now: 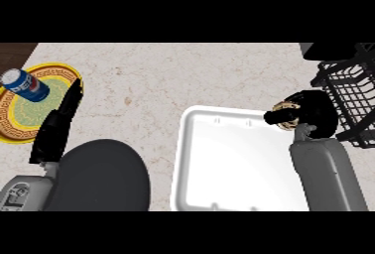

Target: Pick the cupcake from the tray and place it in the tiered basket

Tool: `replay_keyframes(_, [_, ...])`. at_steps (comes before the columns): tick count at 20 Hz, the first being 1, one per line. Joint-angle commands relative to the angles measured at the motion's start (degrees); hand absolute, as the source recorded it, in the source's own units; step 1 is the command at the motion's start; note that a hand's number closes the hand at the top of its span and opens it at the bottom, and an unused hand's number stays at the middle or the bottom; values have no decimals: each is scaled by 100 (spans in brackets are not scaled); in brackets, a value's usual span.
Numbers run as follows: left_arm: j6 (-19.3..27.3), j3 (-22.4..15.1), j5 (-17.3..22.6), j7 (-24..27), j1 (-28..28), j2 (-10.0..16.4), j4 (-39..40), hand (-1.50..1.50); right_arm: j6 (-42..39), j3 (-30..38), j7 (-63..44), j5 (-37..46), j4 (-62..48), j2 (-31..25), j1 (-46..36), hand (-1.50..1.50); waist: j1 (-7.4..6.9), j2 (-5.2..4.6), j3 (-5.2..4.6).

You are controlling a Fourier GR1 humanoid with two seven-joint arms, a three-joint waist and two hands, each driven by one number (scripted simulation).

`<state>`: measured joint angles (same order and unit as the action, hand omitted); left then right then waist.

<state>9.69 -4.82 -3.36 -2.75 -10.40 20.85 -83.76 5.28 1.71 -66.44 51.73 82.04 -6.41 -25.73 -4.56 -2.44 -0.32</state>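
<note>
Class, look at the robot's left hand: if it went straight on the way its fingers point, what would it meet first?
Probably nothing: the left hand points up-view past the yellow plate's right rim, the can lies left of that line, and only bare counter shows beyond. Height is unclear.

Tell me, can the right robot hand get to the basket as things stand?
Probably yes. The right robot hand, curled round the cupcake, sits at the tray's far right corner, and the basket stands just beside it with nothing between.
</note>
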Motion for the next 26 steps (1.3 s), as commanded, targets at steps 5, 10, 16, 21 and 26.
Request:
replay_keyframes(5, [-49, -135, -75, 37, -245, -60, -1, 0, 849, 1066, -903, 1858, -924, -1094, -1632, 150, -300, -103, -28])
replay_keyframes(10, [-166, -176, -59, -73, -446, -29, -17, 0, 900, 1373, -1064, 2986, -1581, -1552, -2551, 150, -484, -102, -8])
replay_keyframes(16, [-165, -304, -109, -138, -471, -139, -21, 0, 222, 1552, -1502, 4258, -2664, -1826, -3490, 150, -524, -33, -9])
replay_keyframes(21, [-122, -246, -110, -213, -574, -188, 170, 0, 290, 1902, -1609, 4625, -3395, -1679, -4347, 150, -376, -17, 12])
replay_keyframes(26, [-42, -167, -132, -36, -339, -189, 226, 0, 319, 2215, -1403, 4976, -4240, -1732, -4707, 150, -259, 7, 19])
